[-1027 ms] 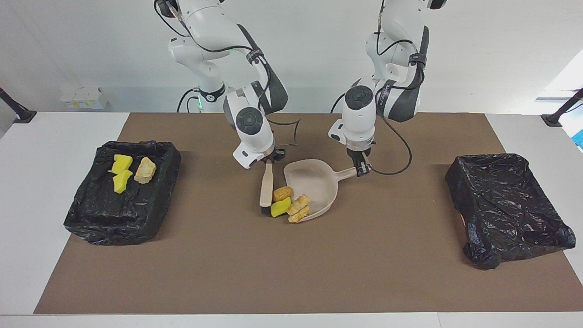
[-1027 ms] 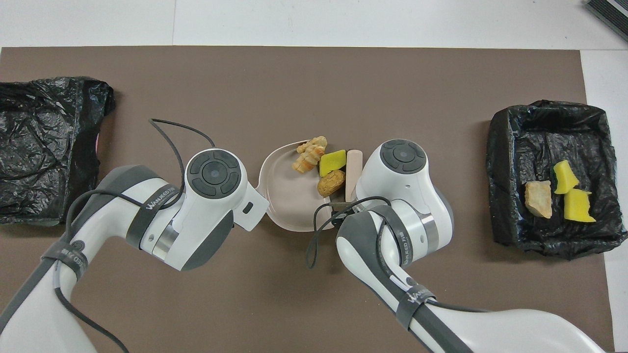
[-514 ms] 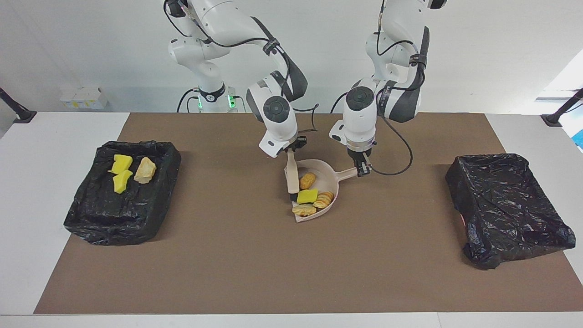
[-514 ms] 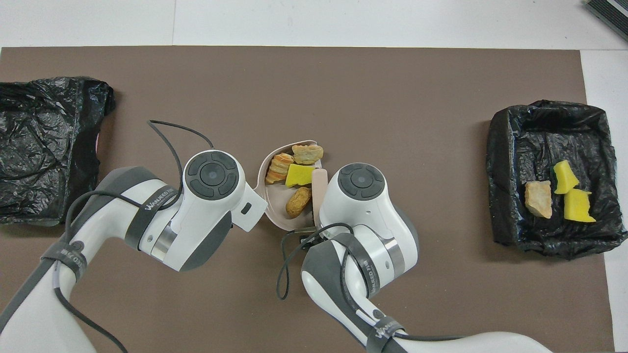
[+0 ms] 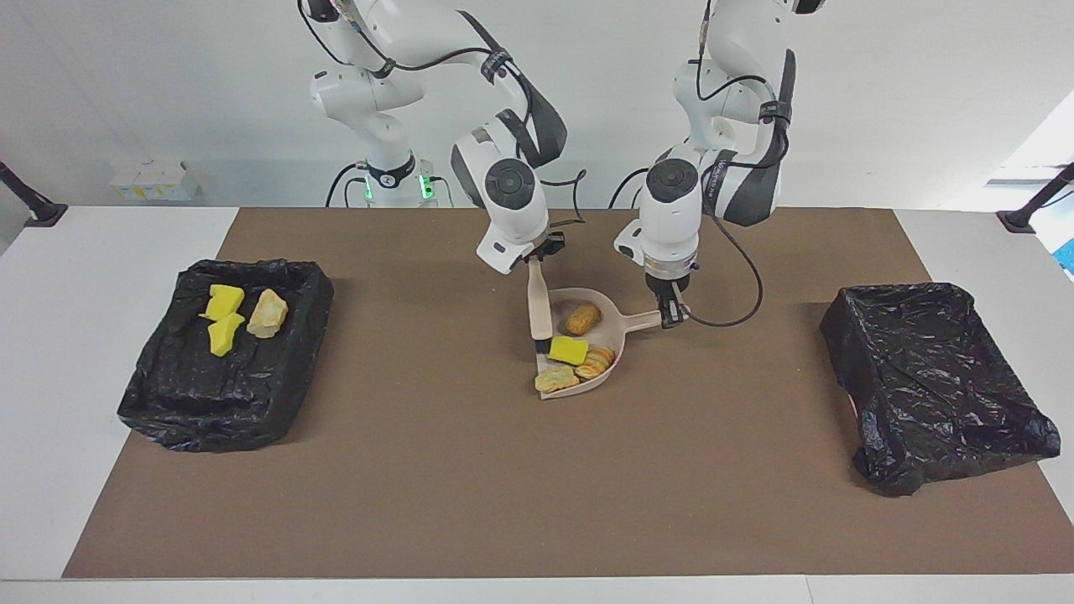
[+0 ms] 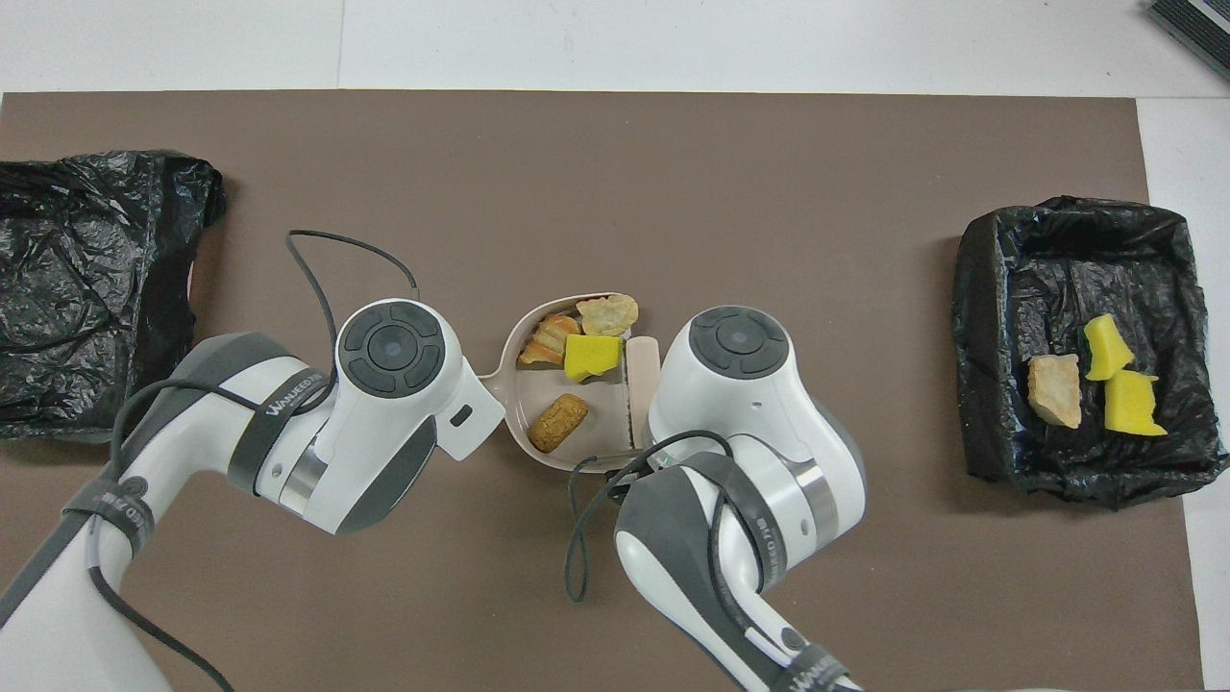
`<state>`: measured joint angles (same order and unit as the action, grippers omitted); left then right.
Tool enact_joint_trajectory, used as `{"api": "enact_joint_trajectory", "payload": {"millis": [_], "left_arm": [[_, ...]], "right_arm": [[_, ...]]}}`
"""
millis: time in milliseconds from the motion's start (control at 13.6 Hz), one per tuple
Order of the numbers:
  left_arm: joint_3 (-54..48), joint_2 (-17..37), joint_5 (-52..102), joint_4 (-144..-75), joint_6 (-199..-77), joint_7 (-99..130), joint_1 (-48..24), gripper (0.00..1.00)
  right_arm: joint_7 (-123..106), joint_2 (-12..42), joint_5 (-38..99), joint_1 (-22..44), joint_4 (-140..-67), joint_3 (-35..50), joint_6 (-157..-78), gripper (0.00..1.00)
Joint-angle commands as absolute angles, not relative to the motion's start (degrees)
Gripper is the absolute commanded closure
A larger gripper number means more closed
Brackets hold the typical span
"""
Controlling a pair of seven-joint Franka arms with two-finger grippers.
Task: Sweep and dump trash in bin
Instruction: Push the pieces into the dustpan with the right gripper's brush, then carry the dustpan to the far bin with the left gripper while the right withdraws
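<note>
1. Moved since a second earlier: four scraps of trash, then lying on the mat at the mouth of the dustpan (image 5: 587,335), were inside the pan. Yellow sponge chunk (image 5: 568,350) and flat bread lump (image 5: 555,379) sat near the pan's open lip; ridged and round bread lumps (image 5: 582,319) had rolled deeper, toward the handle.
2. Brush (image 5: 538,315): had travelled from the scraps' outer side to the pan's edge, toward the left arm's end of the worktop, its bristle end just beside the sponge chunk. Right gripper (image 5: 535,258) held its jaws closed on the top of the brush handle.
3. Left gripper (image 5: 669,312): jaws closed on the dustpan handle. Pan had turned slightly and appeared tipped, lip low, though whether it was off the mat could not be told.
4. Loaded bin (image 5: 226,352), black-lined, at the right arm's end: two yellow chunks (image 5: 223,315) and one tan lump (image 5: 268,313) lay in it.
5. Second bin (image 5: 935,377), black-lined, at the left arm's end.
6. Judgement: sweeping looked complete, no scrap being left on the mat. Remaining step would be carrying the pan level to a bin and tipping it; the flat lump at the lip seemed likeliest to slide out.
</note>
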<state>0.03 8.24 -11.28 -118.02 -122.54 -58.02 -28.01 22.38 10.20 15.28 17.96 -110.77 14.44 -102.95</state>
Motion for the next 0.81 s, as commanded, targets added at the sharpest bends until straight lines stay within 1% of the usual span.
{"api": "enact_joint_trajectory", "payload": {"millis": [0,220,293,514,734], "left_arm": [[-0.1,7.1,-12.3,-119.6,-123.9,-62.3,-26.5,1.00],[-0.1,6.8,-12.3,-119.3,-124.1,-63.8,-25.5,1.00],[-0.3,6.3,-12.3,-119.0,-123.9,-64.9,-24.3,1.00],[-0.1,4.0,-12.0,-118.8,-123.1,-67.8,-23.0,1.00],[-0.2,1.5,-11.6,-118.8,-122.9,-73.1,-18.1,1.00]], "right_arm": [[19.3,6.9,15.5,15.7,-110.1,14.3,-97.1,1.00],[19.2,6.2,10.7,15.5,-108.0,14.4,-90.5,1.00],[19.3,5.5,10.4,15.7,-108.6,14.6,-90.4,1.00],[19.5,2.1,10.4,18.9,-114.0,14.8,-94.0,1.00],[24.1,2.6,10.4,25.0,-116.9,14.8,-97.8,1.00]]}}
